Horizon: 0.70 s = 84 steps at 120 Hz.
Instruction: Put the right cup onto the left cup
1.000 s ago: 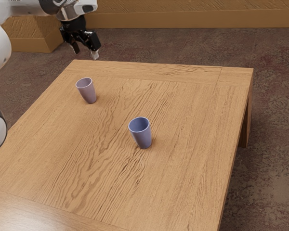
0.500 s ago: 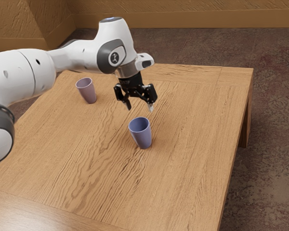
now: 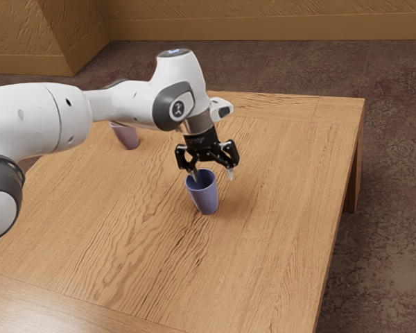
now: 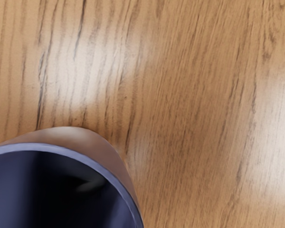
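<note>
My gripper (image 3: 211, 175) stands open at the blue cup's rim in the exterior view. One finger overlaps the cup's mouth, and the other is out past the rim on the exterior view's right. The blue cup (image 3: 206, 197) is upright on the table. In the wrist view the blue cup (image 4: 9, 190) shows its rim and dark inside close under my hand. The pinkish-purple cup (image 3: 127, 137) stands farther back toward the exterior view's left, its top partly hidden behind my arm.
Both cups are on a wooden table (image 3: 277, 229), whose edge runs along the exterior view's right with carpet beyond. My arm stretches over the table's left part in the exterior view, passing just in front of the pinkish-purple cup.
From the far left corner my arm has swung over the table, then come down and slightly rightward in the exterior view to the blue cup. Both cups have stayed put.
</note>
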Motion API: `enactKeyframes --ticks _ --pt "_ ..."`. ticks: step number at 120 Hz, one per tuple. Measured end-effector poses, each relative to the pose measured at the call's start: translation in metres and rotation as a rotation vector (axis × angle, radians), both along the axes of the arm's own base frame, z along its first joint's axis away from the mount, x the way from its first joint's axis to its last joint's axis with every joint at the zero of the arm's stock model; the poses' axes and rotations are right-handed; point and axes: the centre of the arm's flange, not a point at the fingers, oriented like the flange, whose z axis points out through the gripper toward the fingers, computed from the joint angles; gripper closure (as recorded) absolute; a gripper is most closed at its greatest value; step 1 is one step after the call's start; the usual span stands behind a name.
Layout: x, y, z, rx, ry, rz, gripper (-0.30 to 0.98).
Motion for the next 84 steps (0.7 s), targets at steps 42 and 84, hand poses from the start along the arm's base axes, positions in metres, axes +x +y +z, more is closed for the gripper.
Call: enactKeyframes --ticks 42,84 --pt "0.006 -0.003 -0.025 0.038 0.002 0.071 0.28" --pt "0.008 -0.001 -0.033 0.057 0.000 0.117 0.68"
